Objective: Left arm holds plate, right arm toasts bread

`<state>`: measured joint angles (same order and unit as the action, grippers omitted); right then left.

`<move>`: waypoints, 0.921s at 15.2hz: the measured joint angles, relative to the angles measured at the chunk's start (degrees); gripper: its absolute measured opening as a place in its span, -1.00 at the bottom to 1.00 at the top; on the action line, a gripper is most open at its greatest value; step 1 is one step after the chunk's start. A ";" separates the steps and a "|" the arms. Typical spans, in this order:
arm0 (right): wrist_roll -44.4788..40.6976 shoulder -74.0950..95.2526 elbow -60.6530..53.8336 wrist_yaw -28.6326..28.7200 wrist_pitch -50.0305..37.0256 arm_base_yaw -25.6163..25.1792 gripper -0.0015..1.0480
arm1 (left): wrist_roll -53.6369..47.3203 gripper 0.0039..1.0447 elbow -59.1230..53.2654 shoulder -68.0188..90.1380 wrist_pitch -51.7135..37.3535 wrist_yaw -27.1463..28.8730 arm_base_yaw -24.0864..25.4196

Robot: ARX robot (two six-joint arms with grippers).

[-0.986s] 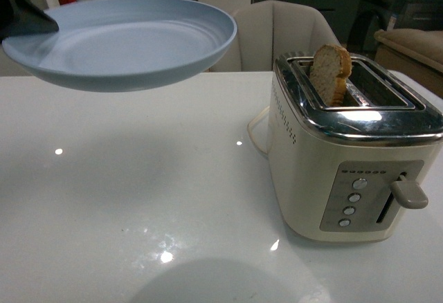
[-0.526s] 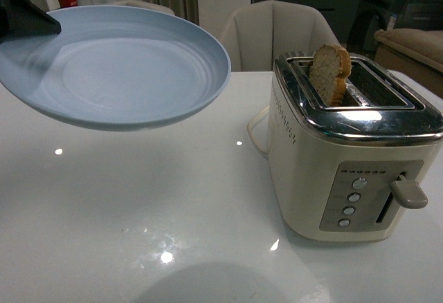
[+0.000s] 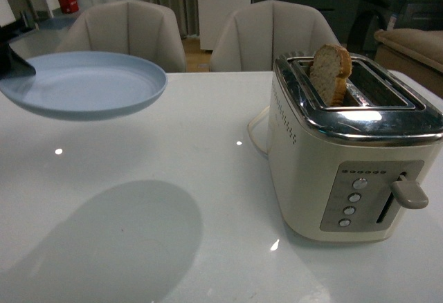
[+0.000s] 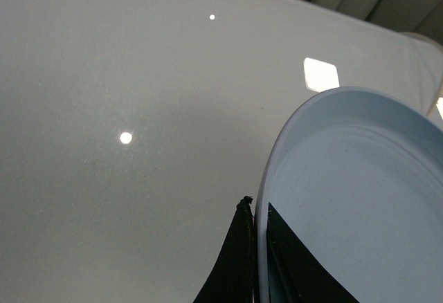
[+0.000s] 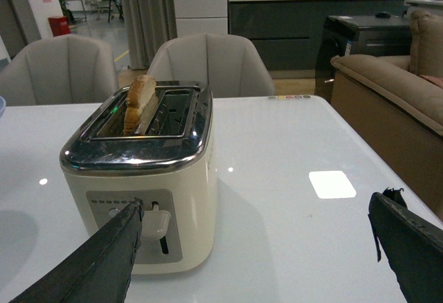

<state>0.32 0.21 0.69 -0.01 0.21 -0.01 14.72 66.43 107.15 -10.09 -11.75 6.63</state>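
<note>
A pale blue plate [image 3: 86,84] hangs level above the table at the left of the front view. My left gripper [image 3: 15,68] is shut on its rim at the frame's edge; in the left wrist view the black fingers [image 4: 239,261] pinch the plate [image 4: 353,192] rim from both sides. A slice of bread [image 3: 329,73] stands upright in the left slot of the cream toaster [image 3: 346,158], its rounded top sticking out. In the right wrist view my right gripper [image 5: 256,230] is open, wide apart, in front of the toaster [image 5: 142,185] with the bread [image 5: 138,101] in it.
The toaster's lever [image 3: 408,194] is up, beside several round buttons [image 3: 351,204]. Its white cord [image 3: 255,131] loops behind it. Two beige chairs [image 3: 270,37] stand at the table's far edge. A sofa [image 5: 387,102] is off to the right.
The plate has moved left and away from the camera and now sits level instead of tilted. The toaster and bread have not moved.
</note>
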 joint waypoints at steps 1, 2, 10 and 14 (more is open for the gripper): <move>0.00 0.00 0.00 0.00 0.00 0.00 0.88 | 0.09 -0.95 0.00 2.36 -0.11 1.18 0.52; 0.00 0.00 0.00 0.00 0.00 0.00 0.88 | 0.26 -0.95 -0.02 4.39 -0.22 1.53 1.07; 0.00 0.00 0.00 0.00 0.00 0.00 0.88 | 1.46 -0.95 -0.63 12.04 -1.79 4.66 4.92; 0.00 0.00 0.00 0.00 0.00 0.00 0.88 | 1.42 -0.95 0.17 13.90 -2.47 6.56 5.31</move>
<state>0.32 0.21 0.69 -0.01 0.21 -0.01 16.14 66.61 121.05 -12.56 -5.19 11.94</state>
